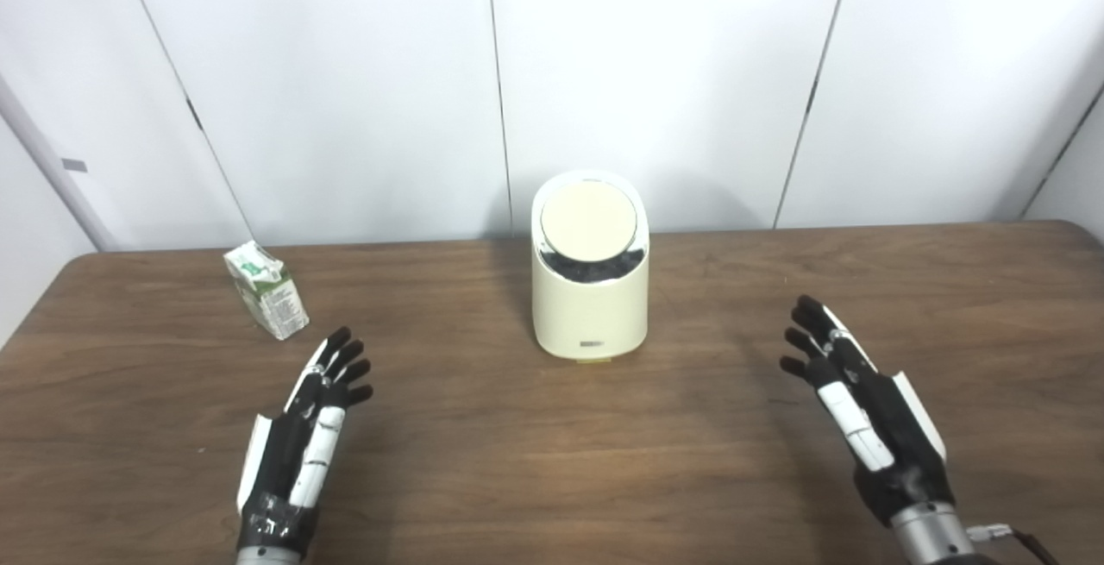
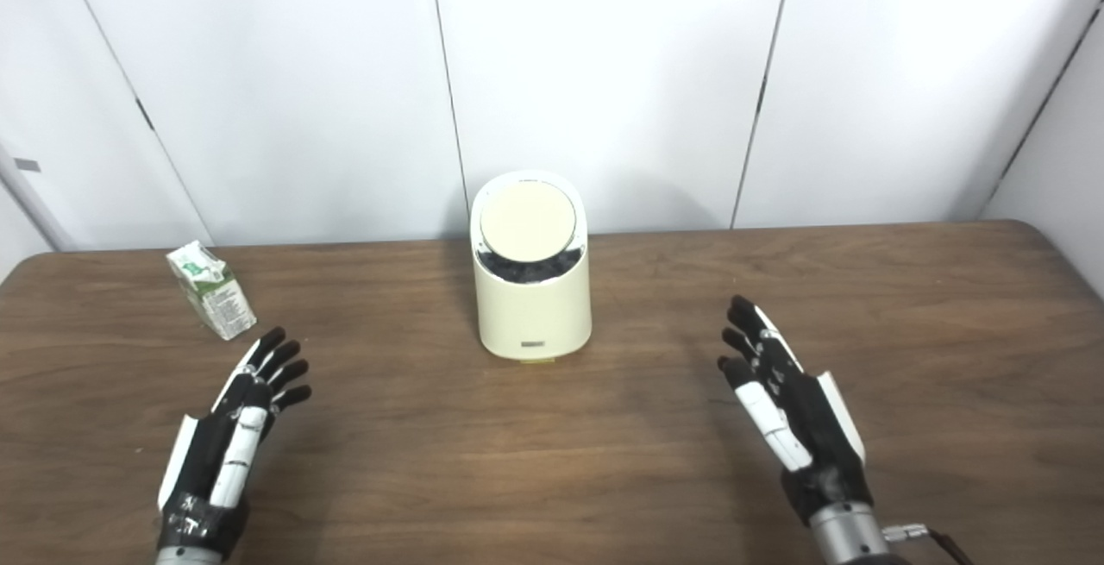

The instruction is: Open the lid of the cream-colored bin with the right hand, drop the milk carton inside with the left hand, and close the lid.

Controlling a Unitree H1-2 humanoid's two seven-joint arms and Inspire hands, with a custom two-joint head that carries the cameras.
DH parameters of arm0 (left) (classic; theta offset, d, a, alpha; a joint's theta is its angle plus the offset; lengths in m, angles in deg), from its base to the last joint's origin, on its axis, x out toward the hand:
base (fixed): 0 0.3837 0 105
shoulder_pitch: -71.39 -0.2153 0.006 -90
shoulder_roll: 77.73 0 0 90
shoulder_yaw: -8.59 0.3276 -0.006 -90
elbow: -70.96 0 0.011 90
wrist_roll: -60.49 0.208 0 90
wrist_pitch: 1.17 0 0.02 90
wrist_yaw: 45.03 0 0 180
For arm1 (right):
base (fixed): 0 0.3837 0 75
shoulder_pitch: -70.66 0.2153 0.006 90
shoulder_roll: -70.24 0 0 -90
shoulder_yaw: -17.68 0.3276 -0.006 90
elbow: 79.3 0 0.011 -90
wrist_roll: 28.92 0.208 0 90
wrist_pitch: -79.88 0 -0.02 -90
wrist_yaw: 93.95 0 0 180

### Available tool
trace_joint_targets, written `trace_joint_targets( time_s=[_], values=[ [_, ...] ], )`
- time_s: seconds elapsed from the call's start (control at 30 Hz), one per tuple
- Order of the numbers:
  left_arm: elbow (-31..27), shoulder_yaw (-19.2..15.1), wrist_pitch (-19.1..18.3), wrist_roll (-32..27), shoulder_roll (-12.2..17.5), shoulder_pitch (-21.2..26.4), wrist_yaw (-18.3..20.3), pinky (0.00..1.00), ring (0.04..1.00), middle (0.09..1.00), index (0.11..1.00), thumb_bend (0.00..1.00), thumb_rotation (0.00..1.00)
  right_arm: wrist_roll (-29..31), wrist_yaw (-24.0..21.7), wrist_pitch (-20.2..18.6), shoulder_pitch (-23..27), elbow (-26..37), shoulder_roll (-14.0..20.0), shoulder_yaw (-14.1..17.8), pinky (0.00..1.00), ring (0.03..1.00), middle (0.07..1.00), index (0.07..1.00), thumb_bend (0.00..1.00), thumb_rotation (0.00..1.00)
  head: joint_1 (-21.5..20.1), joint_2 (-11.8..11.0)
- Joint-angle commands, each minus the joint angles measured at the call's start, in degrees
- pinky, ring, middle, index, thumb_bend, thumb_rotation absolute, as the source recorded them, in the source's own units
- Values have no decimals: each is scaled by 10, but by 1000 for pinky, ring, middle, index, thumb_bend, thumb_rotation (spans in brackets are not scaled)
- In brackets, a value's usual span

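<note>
A cream-colored bin [image 1: 590, 289] is seen upright at the middle of a brown table [image 1: 552, 461], its round lid [image 1: 588, 220] tilted toward the camera and apparently shut. A small milk carton [image 1: 266, 289] is set well to the bin's left, near the table's far edge. The left hand [image 1: 306, 440] and right hand [image 1: 862, 410] are held over the table with fingers apart, nothing grasped. The carton is judged light and easily crushed, best taken across its flat sides; the lid looks smooth and may be slippery. Nothing is seen between hands and targets.
</note>
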Motion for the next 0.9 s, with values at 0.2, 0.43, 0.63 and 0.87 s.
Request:
trace_joint_targets(
  time_s=[0.2,0.43,0.63,0.87],
  values=[
    [-2,11,7,12,-25,-48,-8,803,868,892,944,497,692,1,2,38,5,17,4,6,809,910,933,940,624,611,7,-26],
    [-28,18,-6,19,-28,-67,-5,801,873,903,953,454,600,-33,8,36,44,24,3,-1,737,870,908,918,744,610,7,-47],
    [-40,22,-7,27,-27,-78,-6,787,874,907,959,410,596,-52,16,16,88,23,-9,-6,766,866,902,905,760,549,3,-62],
    [-55,26,-21,42,-27,-87,-7,778,869,901,952,383,586,-70,21,-17,131,27,-26,-19,796,864,900,900,827,421,0,-72]
  ],
)
